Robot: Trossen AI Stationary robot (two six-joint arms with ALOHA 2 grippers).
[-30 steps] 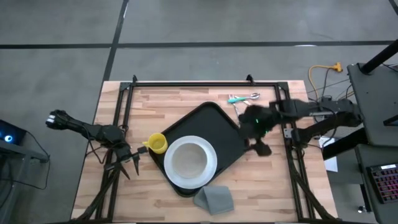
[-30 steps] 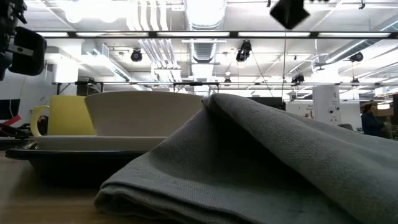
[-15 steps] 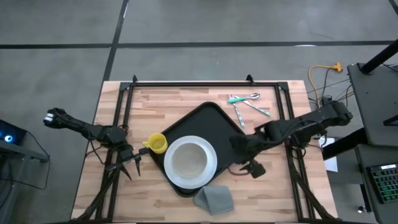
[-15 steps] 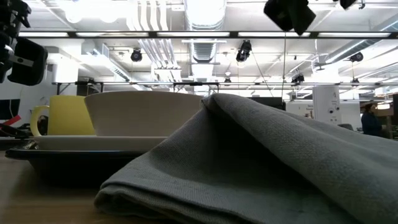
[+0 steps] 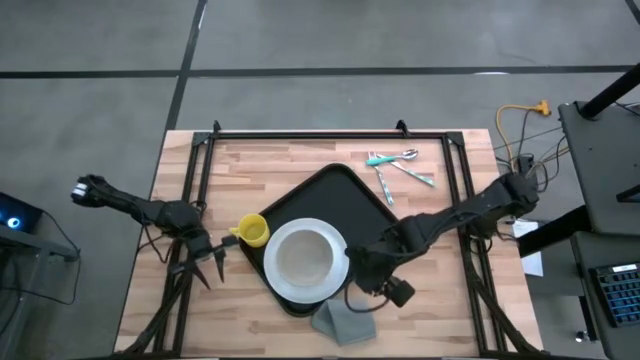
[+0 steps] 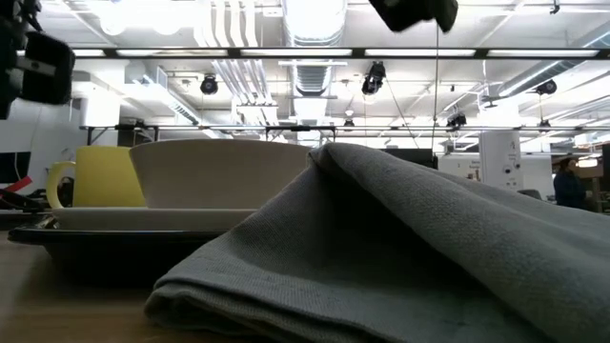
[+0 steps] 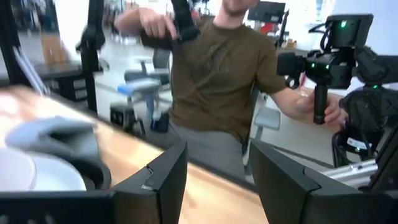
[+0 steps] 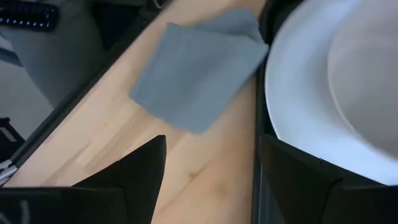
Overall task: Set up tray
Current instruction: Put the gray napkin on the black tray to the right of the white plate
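The black tray [image 5: 345, 200] lies askew in the middle of the table. On it stands a white plate [image 5: 305, 262] with a white bowl [image 6: 219, 171]. A yellow cup [image 5: 252, 230] stands at the tray's left corner. A folded grey napkin [image 5: 345, 320] lies on the wood just near of the tray. My right gripper [image 5: 365, 283] hangs open above the tray's near right edge, slanting down toward the napkin [image 8: 199, 68], and touches nothing. My left gripper [image 5: 205, 268] waits open at the table's left side, pointing level.
Cutlery with teal handles [image 5: 400, 165] lies on the wood at the far right, beyond the tray. A dark metal frame [image 5: 320, 135] runs along the table's edges. A person in a brown shirt [image 7: 217, 68] stands beyond the table, holding a device.
My right gripper has swung from above the tray's far right edge toward the table's near edge and somewhat left, sinking and tipping down, and now hangs over the tray's near right edge by the napkin. Nothing on the table has moved.
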